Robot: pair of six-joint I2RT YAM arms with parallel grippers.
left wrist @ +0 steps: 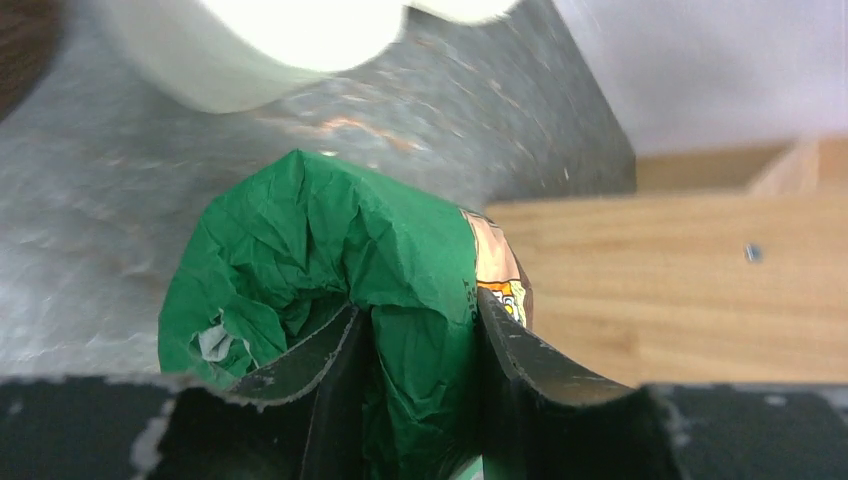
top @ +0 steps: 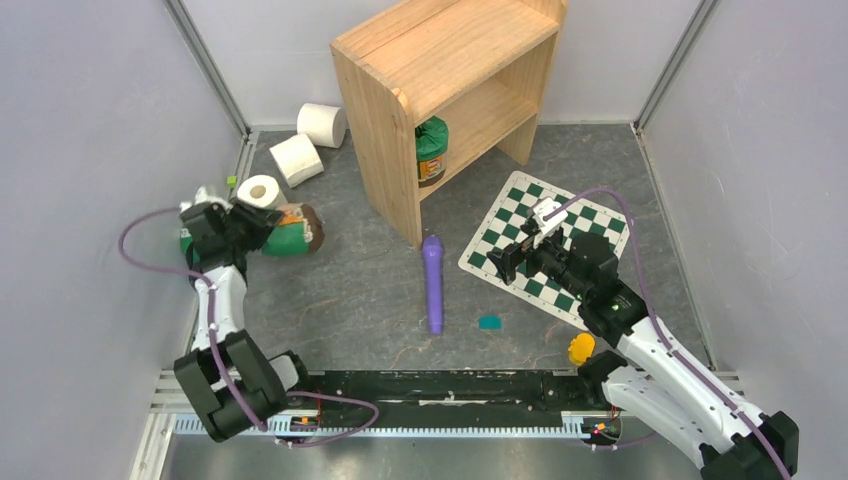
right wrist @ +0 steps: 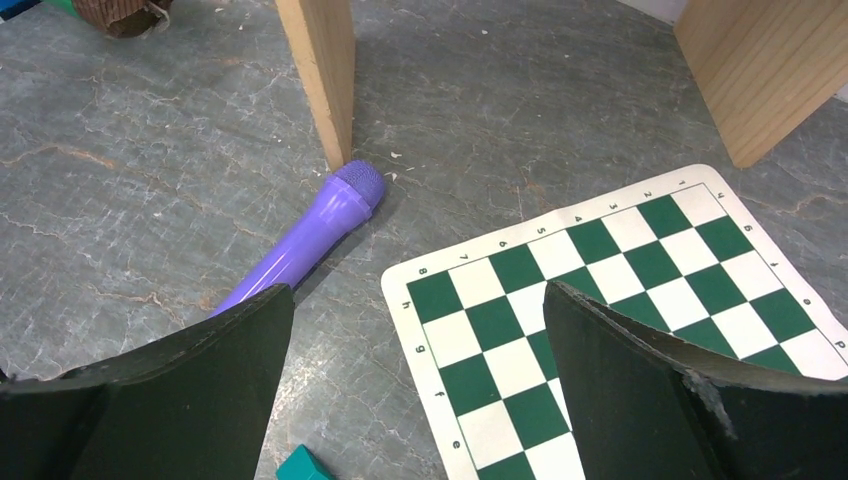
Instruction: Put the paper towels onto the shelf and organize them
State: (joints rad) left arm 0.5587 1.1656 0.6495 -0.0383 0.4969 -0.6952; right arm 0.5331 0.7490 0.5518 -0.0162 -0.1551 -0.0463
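Three white paper towels lie on the floor at the back left: one (top: pixel 322 124) by the wall, one (top: pixel 296 159) in front of it, and one (top: pixel 261 190) standing on end beside my left gripper (top: pixel 258 228). That gripper (left wrist: pixel 418 305) is shut on the crumpled green wrap of a lying paper towel roll. A roll's white side (left wrist: pixel 270 40) shows just beyond the green roll. The wooden shelf (top: pixel 450 70) stands at the back centre. My right gripper (top: pixel 508 262) (right wrist: pixel 415 300) hangs open and empty over the chessboard's edge.
A second green-wrapped roll (top: pixel 431 150) stands on the shelf's lower tier. A purple microphone-shaped stick (top: pixel 433 285) (right wrist: pixel 310 235) lies by the shelf's front panel (right wrist: pixel 320 70). Right of the stick are the green-and-white chessboard (top: pixel 560 235) (right wrist: pixel 620 290) and a small teal block (top: pixel 489 322) (right wrist: pixel 300 467). Walls close in on both sides.
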